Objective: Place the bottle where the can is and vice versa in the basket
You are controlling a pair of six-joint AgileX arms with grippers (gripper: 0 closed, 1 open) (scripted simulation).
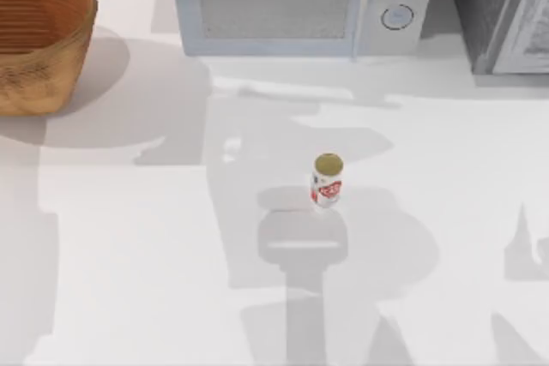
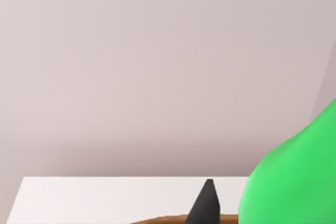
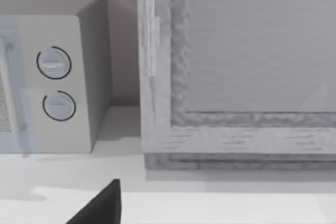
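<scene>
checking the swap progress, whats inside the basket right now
From the top view the basket is cut off at the table's far left corner, and the part of its inside that shows holds nothing. The rest is hidden. The can stands on the table, outside it.

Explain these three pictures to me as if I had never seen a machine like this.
This is a simulated two-armed AgileX robot at a white table. The top view looks down from above: a white can with red markings stands upright near the middle, a wicker basket sits at the far left corner, and a microwave stands along the back. The other two pictures come from cameras on the wrists. The left wrist view shows a dark fingertip beside the green bottle, over the basket's rim. The right wrist view mostly faces a grey cabinet, with part of the microwave at the left edge.
</scene>
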